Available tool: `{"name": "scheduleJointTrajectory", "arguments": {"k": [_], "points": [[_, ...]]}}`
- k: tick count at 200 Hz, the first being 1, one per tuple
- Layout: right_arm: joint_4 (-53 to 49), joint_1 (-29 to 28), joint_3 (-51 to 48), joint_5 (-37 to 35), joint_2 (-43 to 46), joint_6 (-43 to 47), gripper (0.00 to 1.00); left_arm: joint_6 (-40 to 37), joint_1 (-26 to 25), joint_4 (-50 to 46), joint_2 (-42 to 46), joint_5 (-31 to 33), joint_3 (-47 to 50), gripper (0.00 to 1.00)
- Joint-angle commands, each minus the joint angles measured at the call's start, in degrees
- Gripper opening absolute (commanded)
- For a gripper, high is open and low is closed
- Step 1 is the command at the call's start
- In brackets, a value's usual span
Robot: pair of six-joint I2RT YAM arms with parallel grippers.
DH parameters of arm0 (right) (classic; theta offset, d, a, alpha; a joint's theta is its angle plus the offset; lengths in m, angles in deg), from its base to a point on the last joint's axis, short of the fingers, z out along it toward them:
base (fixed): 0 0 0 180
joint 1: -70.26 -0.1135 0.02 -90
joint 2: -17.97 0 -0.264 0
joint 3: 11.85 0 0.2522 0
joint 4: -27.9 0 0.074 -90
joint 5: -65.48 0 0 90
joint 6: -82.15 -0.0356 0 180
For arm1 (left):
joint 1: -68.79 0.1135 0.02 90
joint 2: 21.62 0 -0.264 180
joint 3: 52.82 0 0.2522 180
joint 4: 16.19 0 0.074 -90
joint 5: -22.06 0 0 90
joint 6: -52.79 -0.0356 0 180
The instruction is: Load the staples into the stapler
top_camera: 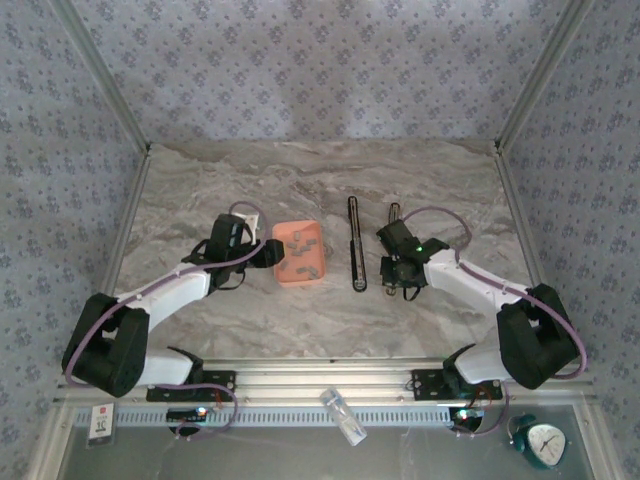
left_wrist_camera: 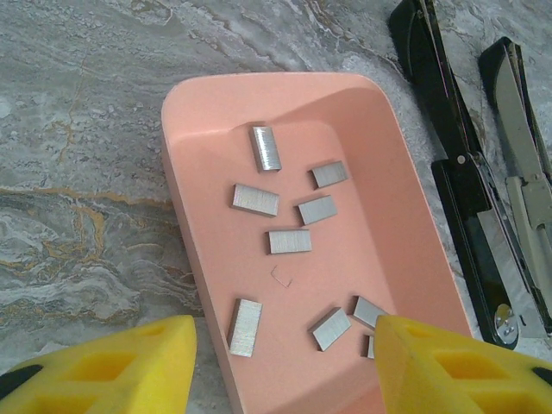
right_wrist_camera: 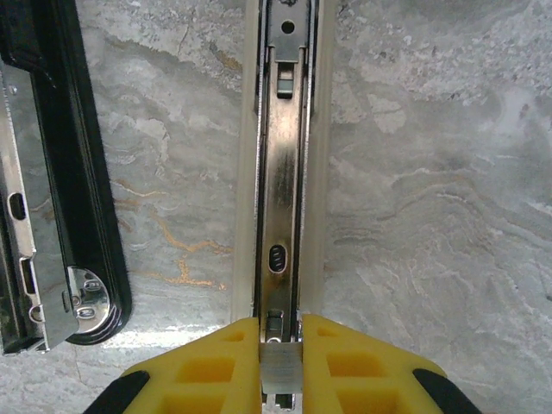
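Left wrist view: left gripper [left_wrist_camera: 280,341] hangs half-open and empty over the salmon-orange plastic tray [left_wrist_camera: 181,198], where the small grey metal staples [left_wrist_camera: 289,241] lie scattered flat. Right gripper [right_wrist_camera: 280,332] holds a small grey staple strip at the chrome rail of the long, narrow stapler [right_wrist_camera: 285,216] on the marbled grey tabletop [right_wrist_camera: 431,216]. Our advice: choose one isolated strip, square the gripper across its short sides, and keep clear of its neighbours.
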Motion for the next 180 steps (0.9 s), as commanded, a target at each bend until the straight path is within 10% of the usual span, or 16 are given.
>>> {"name": "scheduleJointTrajectory", "arguments": {"k": [1, 180], "points": [[-0.64, -0.5, -0.53, 0.08, 0.82, 0.47, 0.16, -0.31, -0.4, 0.32, -0.11, 0.41, -2.02, 0.57], [-0.64, -1.11, -0.24, -0.29, 0.75, 0.32, 0.16, -0.08, -0.49, 0.54, -0.62, 0.47, -1.94, 0.57]]}}
